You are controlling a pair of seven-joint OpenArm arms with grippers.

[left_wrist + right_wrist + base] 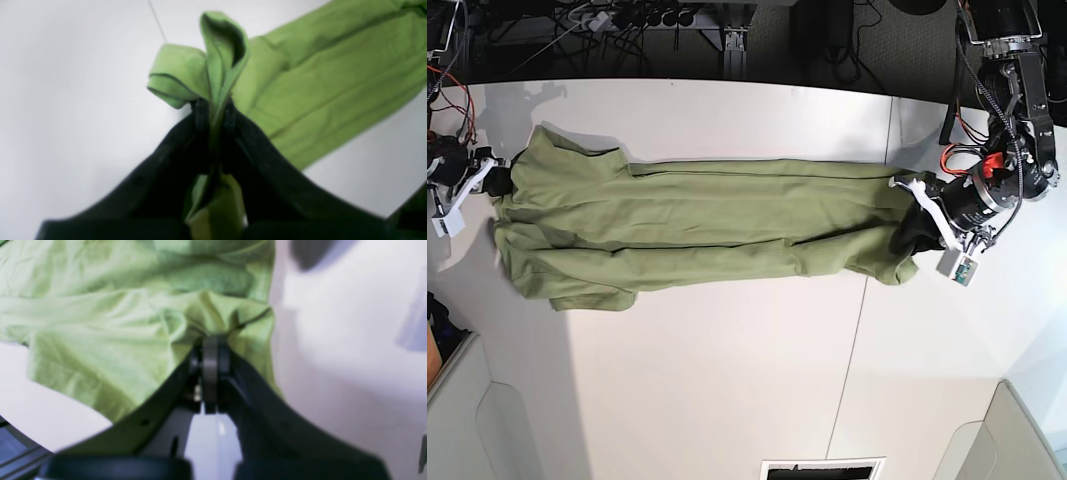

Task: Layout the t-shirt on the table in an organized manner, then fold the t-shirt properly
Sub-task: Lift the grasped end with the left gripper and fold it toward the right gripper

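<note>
The olive-green t-shirt (707, 225) lies stretched in a long band across the white table (727, 380), wrinkled, with one sleeve lying at its lower left. At the band's right end my left gripper (919, 222) is shut on the cloth. In the left wrist view a folded edge of the t-shirt (333, 83) sticks up between the black fingers of the left gripper (213, 108). At the left end my right gripper (497, 182) pinches the shirt's edge. In the right wrist view the t-shirt (100, 323) bunches where the right gripper (210, 346) is shut on it.
Thin dark seams (859, 300) divide the tabletop. Cables and power strips (627, 20) run behind the far edge. A white vent (822, 468) sits at the front edge, and grey panels (487, 420) flank the lower corners. The arm's body (1017, 90) rises at the right.
</note>
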